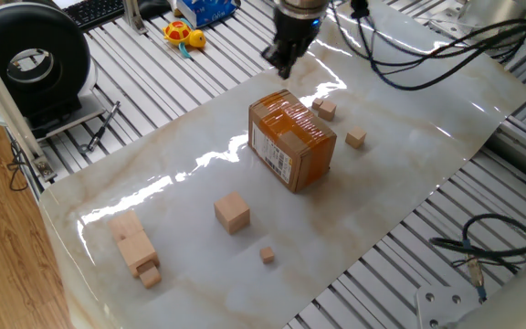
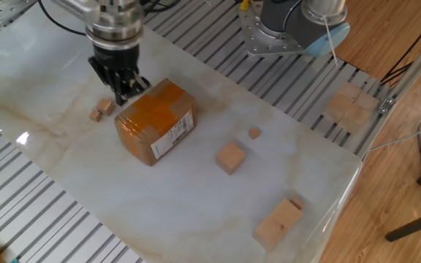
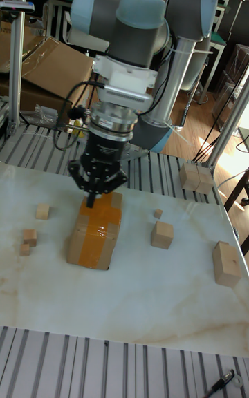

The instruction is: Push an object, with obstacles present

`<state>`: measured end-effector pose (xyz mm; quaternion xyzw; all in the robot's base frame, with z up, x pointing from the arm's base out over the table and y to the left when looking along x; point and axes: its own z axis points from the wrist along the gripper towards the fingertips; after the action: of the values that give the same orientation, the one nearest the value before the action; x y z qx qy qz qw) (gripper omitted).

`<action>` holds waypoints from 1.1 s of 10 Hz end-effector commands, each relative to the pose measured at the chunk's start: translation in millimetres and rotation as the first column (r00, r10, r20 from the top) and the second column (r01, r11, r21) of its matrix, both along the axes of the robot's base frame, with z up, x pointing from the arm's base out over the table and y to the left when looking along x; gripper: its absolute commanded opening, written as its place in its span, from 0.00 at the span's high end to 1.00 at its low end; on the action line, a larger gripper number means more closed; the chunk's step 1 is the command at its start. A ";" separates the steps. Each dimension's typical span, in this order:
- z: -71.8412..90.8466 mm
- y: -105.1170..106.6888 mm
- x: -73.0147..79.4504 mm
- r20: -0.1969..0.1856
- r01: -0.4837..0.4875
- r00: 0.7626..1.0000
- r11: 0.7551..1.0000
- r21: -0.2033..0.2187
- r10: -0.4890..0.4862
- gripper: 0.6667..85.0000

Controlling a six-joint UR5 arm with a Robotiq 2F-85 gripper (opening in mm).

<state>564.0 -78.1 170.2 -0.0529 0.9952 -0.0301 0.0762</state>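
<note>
A small light-wood cube lies just past the far corner of the brown taped cardboard box, with a tinier piece beside it. A near-identical small cube sits apart to the side. My gripper hangs shut and holds nothing, pointing down above the box's far edge, close to the first cube and not touching it.
A larger wooden cube and a tiny cube lie on the white sheet in front of the box. Stacked wood blocks sit near the sheet's end. More blocks rest on the slatted frame.
</note>
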 end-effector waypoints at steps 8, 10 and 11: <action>-5.0 -65.2 7.2 0.079 0.055 0.995 0.998 -0.032 -0.053 0.99; 1.0 -98.1 15.8 0.039 -0.017 0.999 0.999 -0.032 0.019 0.99; 4.0 -113.2 21.4 0.031 -0.055 0.998 0.998 -0.038 0.056 0.99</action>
<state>577.8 -160.8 169.0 -0.0556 0.9924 -0.0490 0.0983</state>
